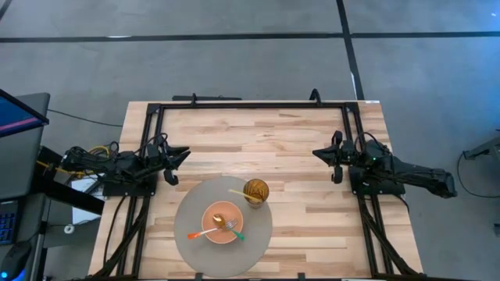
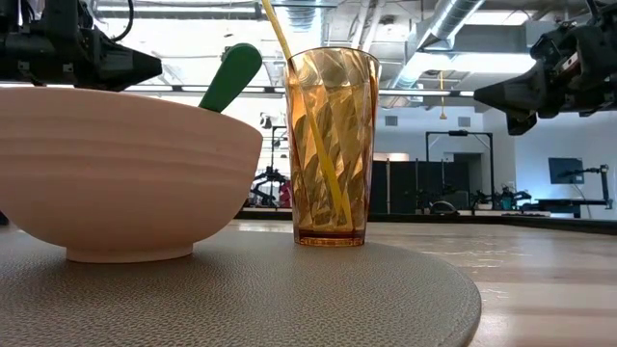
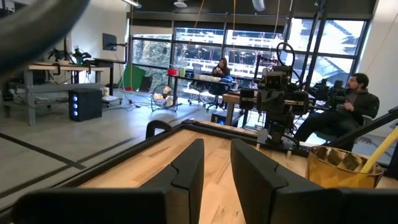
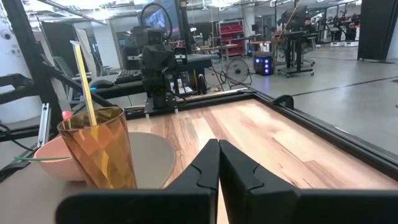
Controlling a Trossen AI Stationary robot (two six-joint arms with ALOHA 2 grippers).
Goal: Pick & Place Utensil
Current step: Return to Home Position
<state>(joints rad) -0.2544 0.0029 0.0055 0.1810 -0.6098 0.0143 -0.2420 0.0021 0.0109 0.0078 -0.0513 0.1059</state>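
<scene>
A pink bowl point(image 1: 222, 228) stands on a round grey mat point(image 1: 187, 234) near the table's near edge. An orange-handled spoon point(image 1: 201, 232) and a green-handled fork point(image 1: 234, 232) lie across the bowl; the green handle point(image 2: 231, 77) sticks up over its rim. An amber ribbed cup point(image 1: 255, 190) stands on the mat's far right part with a yellow utensil point(image 2: 308, 116) leaning in it. My left gripper point(image 1: 181, 156) hovers at the table's left, slightly open. My right gripper point(image 1: 319, 153) hovers at the right, shut. Both are above and far of the mat and touch nothing.
A black frame point(image 1: 250, 104) rims the wooden table's far and side edges. Bare wood point(image 1: 258, 144) lies between the two grippers and right of the mat. Beyond the table, people sit at desks point(image 3: 354, 93) in the room.
</scene>
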